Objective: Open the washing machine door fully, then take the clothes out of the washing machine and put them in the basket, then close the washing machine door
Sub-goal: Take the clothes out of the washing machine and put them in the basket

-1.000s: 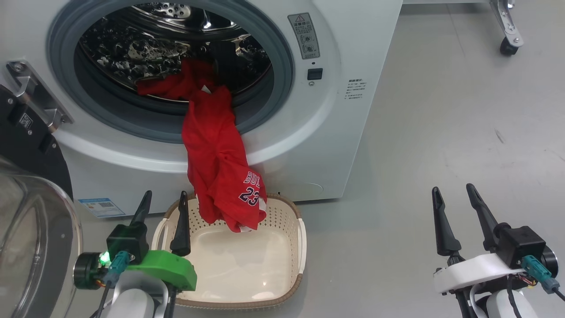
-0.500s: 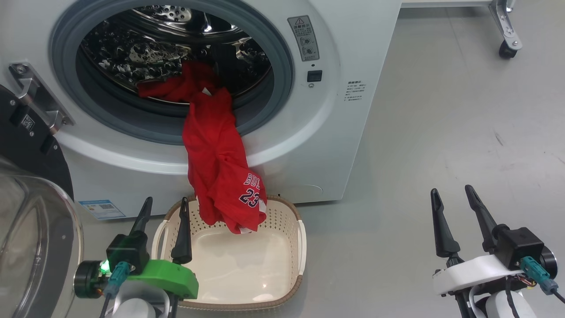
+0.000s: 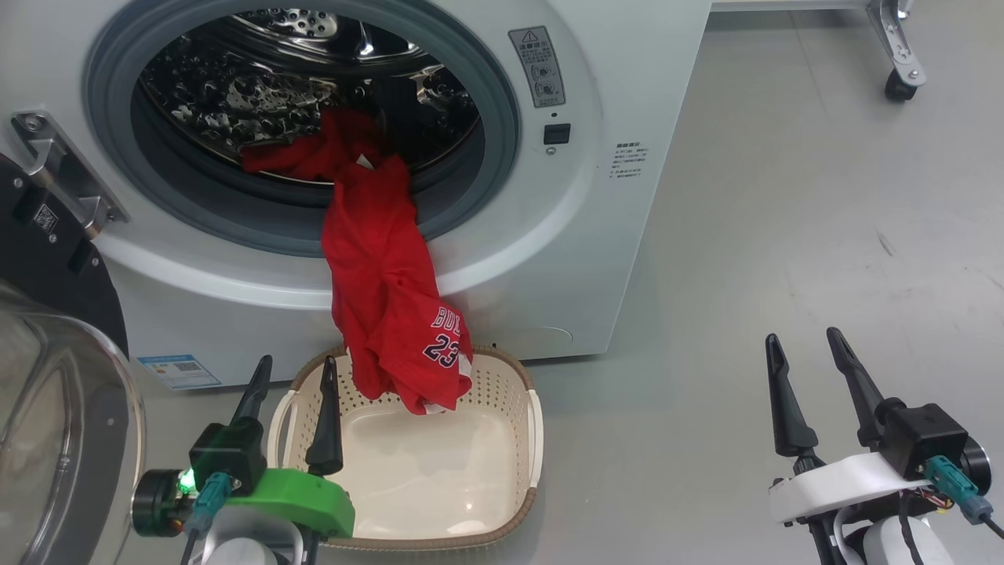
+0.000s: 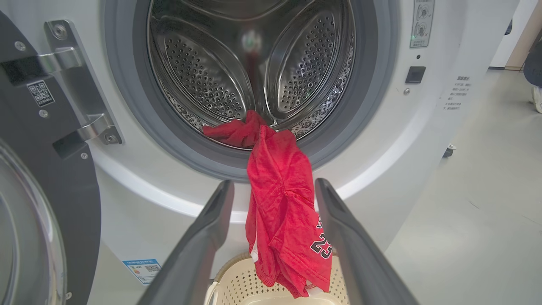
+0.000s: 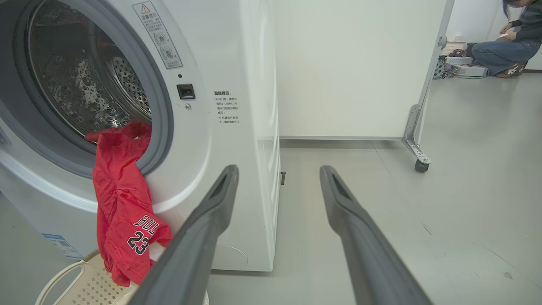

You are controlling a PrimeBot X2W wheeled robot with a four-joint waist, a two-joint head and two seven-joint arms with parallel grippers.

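While the clothes [image 3: 384, 275] hang into the basket [image 3: 536, 447], left gripper [image 3: 298, 361] and right gripper [image 3: 803, 336] hover low, jaws spread, empty

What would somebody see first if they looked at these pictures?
The bright red jersey: it spills out of the open washer and hangs down its front, its end dangling over the cream basket on the floor. Next, the shiny steel drum behind it.

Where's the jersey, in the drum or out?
Half out. One end of the jersey lies in the washing machine drum; the rest hangs down the front, hem over the basket.
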